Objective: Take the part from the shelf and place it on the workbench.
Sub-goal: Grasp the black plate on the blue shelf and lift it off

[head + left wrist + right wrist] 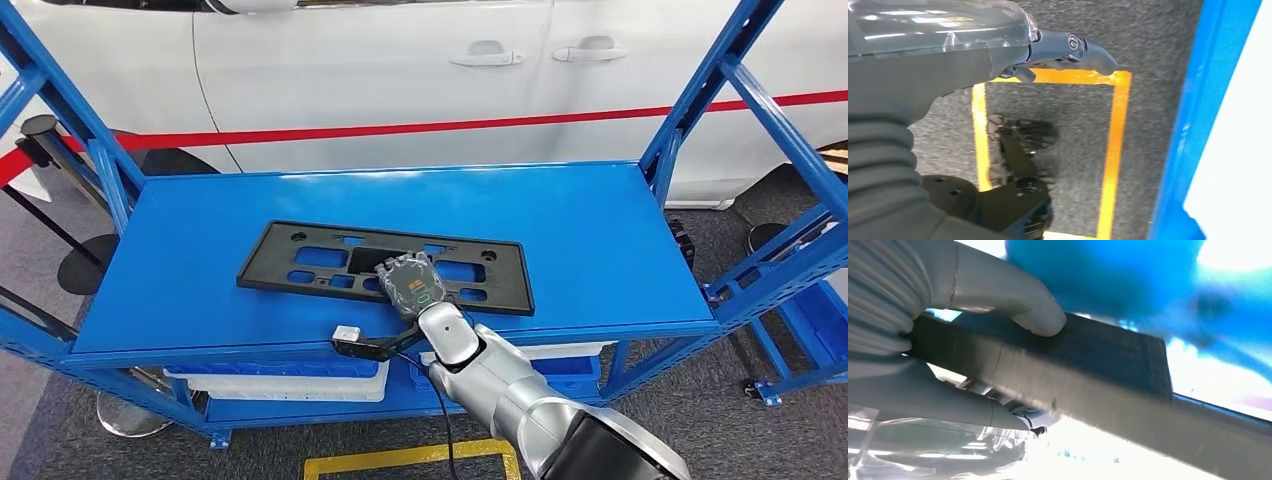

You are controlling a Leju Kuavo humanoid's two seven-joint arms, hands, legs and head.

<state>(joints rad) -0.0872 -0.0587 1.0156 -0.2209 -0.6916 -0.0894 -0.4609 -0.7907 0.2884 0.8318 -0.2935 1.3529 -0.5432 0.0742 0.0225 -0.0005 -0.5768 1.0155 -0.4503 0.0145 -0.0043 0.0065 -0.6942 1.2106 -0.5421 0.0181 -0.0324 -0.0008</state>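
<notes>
Black plastic, the part [385, 267] is held just above the blue shelf [600, 230], centre-left. The right hand [415, 284] grips its near edge at 6 o'clock, thumb [1040, 320] underneath, probably for lifting. The left hand [1068, 50] hangs empty, fingers loosely apart.

Head view: high, facing forward and down over the blue shelf [560, 230]. Left wrist view: close, facing the floor's yellow marking [1113, 150], shared with head view. Right wrist view: very close on the black part [1088, 355].

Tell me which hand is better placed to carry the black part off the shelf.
Right. The right hand already holds the black part just above the blue shelf, thumb under its edge; the left hand hangs over the floor.
</notes>
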